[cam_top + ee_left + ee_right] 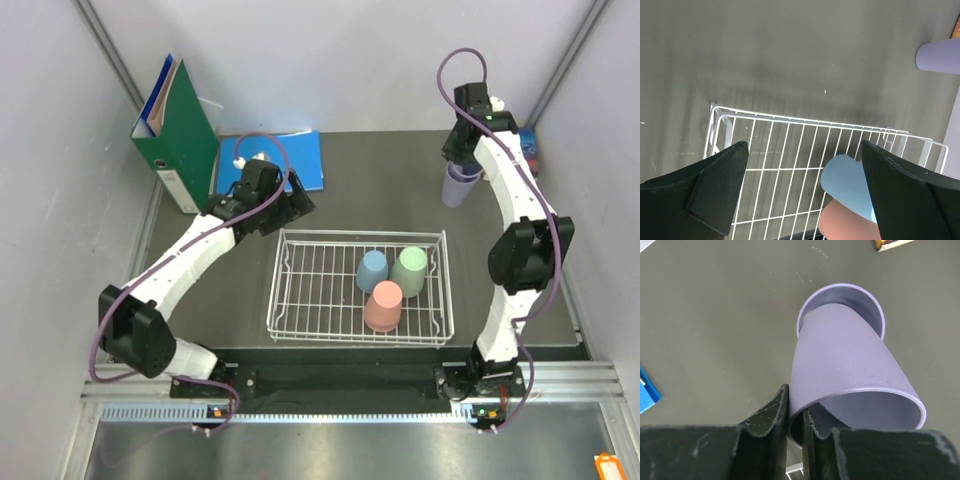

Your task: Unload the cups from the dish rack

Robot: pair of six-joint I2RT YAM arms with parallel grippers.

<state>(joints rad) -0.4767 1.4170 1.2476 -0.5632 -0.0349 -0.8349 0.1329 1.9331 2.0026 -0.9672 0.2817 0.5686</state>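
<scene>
The white wire dish rack sits mid-table with three cups upside down in its right half: dusty blue, sage green and salmon pink. My right gripper is at the far right, shut on the rim of the lavender cup, one finger inside and one outside. The cup is tilted, and its lower end sits within a lavender ring on the table; I cannot tell if that is a second cup. My left gripper hangs open and empty over the rack's far left corner; below it are the rack, the blue cup and the pink cup.
A green binder stands at the back left. A blue folder lies behind the left gripper. A small coloured box sits by the right wall. Grey walls close in on both sides.
</scene>
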